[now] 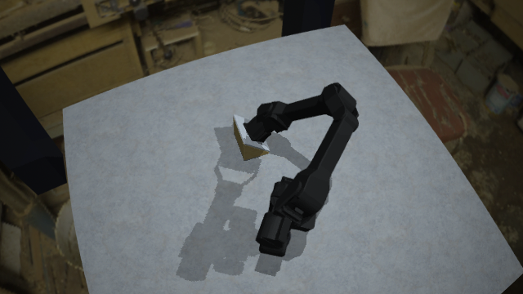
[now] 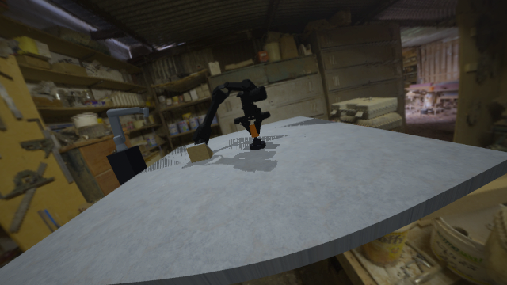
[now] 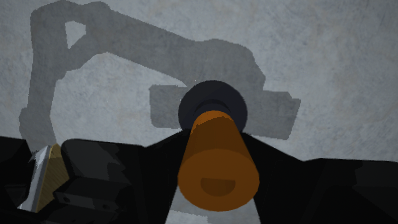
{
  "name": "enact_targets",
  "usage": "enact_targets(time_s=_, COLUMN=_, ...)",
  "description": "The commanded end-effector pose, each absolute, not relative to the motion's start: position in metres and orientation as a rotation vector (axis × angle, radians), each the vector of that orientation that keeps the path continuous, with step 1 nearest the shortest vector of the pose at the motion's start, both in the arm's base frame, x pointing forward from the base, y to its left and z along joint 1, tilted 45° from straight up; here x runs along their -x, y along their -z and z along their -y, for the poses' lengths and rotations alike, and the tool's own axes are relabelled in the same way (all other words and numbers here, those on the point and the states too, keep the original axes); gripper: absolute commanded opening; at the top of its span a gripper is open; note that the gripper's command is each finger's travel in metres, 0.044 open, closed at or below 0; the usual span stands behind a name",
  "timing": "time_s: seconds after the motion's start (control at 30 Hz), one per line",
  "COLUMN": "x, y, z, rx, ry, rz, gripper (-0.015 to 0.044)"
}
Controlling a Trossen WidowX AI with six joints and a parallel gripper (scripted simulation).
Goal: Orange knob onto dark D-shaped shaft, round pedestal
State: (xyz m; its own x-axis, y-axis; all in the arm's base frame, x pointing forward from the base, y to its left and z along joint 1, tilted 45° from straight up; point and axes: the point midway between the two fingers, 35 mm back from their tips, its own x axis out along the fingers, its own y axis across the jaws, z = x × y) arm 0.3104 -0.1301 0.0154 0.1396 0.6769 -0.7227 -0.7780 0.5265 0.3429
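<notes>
The orange knob [image 2: 253, 131] [image 3: 218, 170] is upright with a slight lean in the exterior view. My gripper [image 2: 254, 127] [image 3: 214, 135] is shut on it, one finger on each side. The knob's near end shows a D-shaped recess in the wrist view, its flat edge toward the top of the picture. The dark round pedestal [image 2: 257, 146] [image 3: 212, 91] stands on the table just below the knob's lower end. The shaft is hidden, and I cannot tell whether the knob is around it. Knob and pedestal are hidden behind the arm in the top view.
A tan block [image 1: 254, 152] [image 2: 199, 153] [image 3: 56, 175] with a pale top is at the arm's foot on the table [image 1: 143, 163] [image 2: 317, 190]. A blue-grey jointed arm [image 2: 118, 128] on a black stand [image 2: 127, 164] is beyond the table edge. Arm shadows fall around the pedestal.
</notes>
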Motion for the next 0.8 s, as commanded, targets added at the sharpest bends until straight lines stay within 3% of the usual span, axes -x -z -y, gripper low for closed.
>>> enact_targets(time_s=0.0, x=-0.3114, y=-0.0157, z=0.1302, rx=0.126, ry=-1.056, rz=-0.964, gripper=0.0000)
enact_targets(time_s=0.77, x=-0.3095, y=-0.0162, z=0.1299, rx=0.298, ry=-1.155, rz=-0.852, gripper=0.0000)
